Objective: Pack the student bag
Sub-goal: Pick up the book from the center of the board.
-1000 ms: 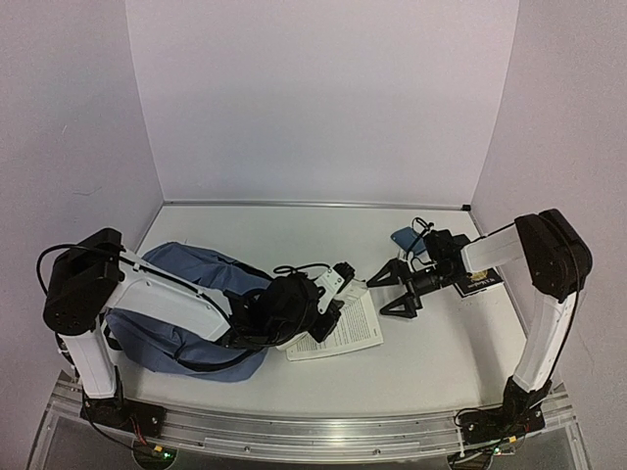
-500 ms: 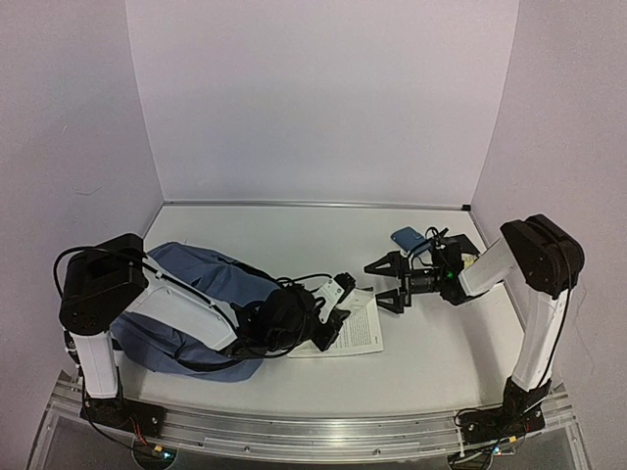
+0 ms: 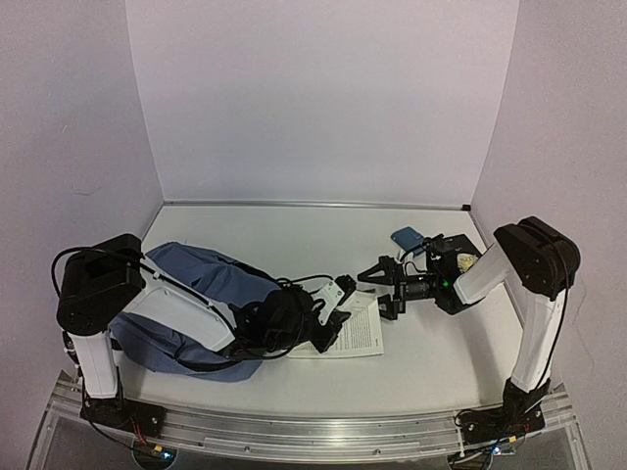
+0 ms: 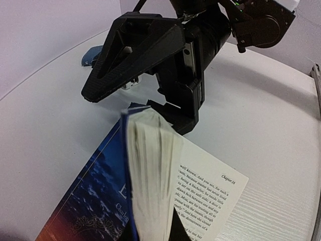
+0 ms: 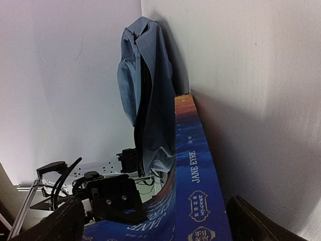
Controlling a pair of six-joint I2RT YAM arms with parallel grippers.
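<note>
The student bag lies slumped on the left part of the table, its middle covered by the left arm, which reaches across it. In the right wrist view it shows only as a hanging fold of blue cloth, and its zips and straps cannot be made out. Just beside its right end the left hand is clenched on a paperback book, gripping the page block at the end nearest the bag. Its own fingers are almost wholly cut off at the bottom of the left wrist view, where the fanned page edges fill the middle. The blue cover is lifted away from the text pages; one page lies flat on the table and reads "Chapter 16", and the binding seen from the right wrist reads "JANE EYRE". The right hand is released, its black fingers spread wide at the far end of the book, but whether either one touches it cannot be told. A small blue object rests just behind the right arm, too blurred to name.
</note>
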